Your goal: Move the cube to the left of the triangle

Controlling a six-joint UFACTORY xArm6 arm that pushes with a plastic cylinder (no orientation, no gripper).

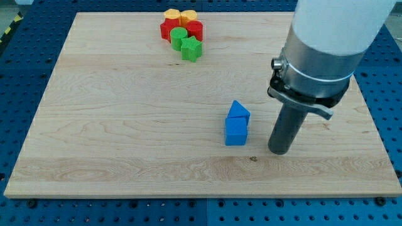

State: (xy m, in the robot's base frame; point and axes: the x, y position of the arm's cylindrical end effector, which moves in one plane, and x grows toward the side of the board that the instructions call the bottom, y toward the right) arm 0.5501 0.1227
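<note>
Cluster of red [168,29], yellow [179,15] and green blocks [186,43] sits at eleven o'clock, shapes unclear. Blue cube [236,131] lies near centre, touching the blue triangle [239,111] at its twelve o'clock. My tip [279,151] stands at the cube's three o'clock, apart; no pincer fitted. Recommend pushing toward nine, then circling upward. Arm's upper part is cut off.

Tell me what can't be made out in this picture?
- The arm: cut off by the view's top edge.
- The red blocks: shapes partly covered by the green blocks packed against them.
- Blue triangle and blue cube: touching or barely apart, can't tell.
- My tip, right of the cube: its contact with the board is unclear.
</note>
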